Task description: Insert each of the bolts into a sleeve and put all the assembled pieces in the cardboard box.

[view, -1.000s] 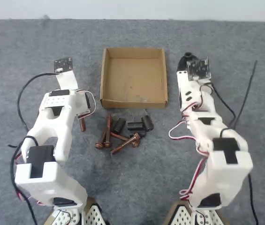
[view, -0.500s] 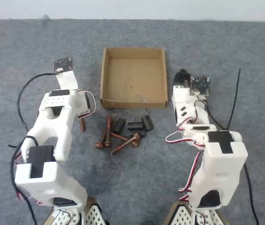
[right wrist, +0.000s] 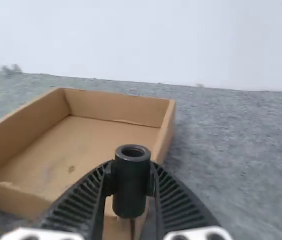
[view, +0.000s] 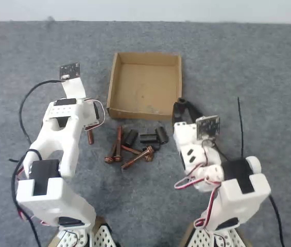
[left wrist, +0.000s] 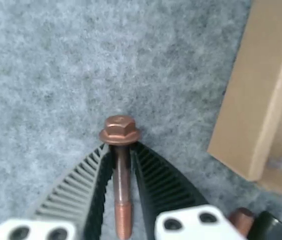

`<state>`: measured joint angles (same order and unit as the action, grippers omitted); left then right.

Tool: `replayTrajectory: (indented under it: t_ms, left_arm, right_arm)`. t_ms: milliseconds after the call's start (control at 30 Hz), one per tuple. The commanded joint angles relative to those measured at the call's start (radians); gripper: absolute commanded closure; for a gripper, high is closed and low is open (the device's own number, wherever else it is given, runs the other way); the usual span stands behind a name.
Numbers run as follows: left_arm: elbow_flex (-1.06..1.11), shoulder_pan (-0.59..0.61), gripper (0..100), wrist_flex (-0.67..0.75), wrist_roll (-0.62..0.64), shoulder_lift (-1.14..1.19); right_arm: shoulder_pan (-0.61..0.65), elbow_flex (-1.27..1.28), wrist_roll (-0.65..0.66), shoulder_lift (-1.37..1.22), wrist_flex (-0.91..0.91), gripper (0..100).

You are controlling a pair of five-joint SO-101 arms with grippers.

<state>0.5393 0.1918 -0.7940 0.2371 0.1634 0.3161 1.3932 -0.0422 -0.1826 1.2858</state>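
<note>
My left gripper point(left wrist: 121, 150) is shut on a copper bolt point(left wrist: 120, 165), hex head past the fingertips, low over the carpet left of the cardboard box point(view: 145, 85). That bolt point(view: 90, 137) shows beneath the left arm in the high view. My right gripper point(right wrist: 131, 169) is shut on a black sleeve point(right wrist: 131, 180), held upright, bore facing up. It hangs at the box's near right corner point(view: 182, 106). Several loose bolts point(view: 126, 149) and three black sleeves point(view: 148, 137) lie in front of the box.
The box point(right wrist: 81, 145) has nothing inside. Grey carpet covers the table, with open room to the far left and far right. A red and white cable point(view: 191, 180) loops off the right arm.
The right arm has drawn back and swung left with the sleeve, from the box's far right side to its near right corner. The box shifted slightly left. The left arm kept still.
</note>
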Motion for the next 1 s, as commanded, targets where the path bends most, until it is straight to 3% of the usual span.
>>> replayTrajectory:
  t_ms: [0, 500, 967]
  left_arm:
    - [-0.002, 0.002, 99, 0.021, -0.008, -0.071]
    - [-0.002, 0.000, 99, 0.020, -0.008, -0.071]
    - [-0.001, -0.002, 99, 0.020, -0.008, -0.071]
  right_arm:
    - [0.038, 0.071, -0.006, 0.096, 0.064, 99.2]
    - [0.142, 0.285, -0.008, 0.180, 0.216, 99.2]
    - [0.387, 0.259, 0.000, 0.179, 0.209, 99.2]
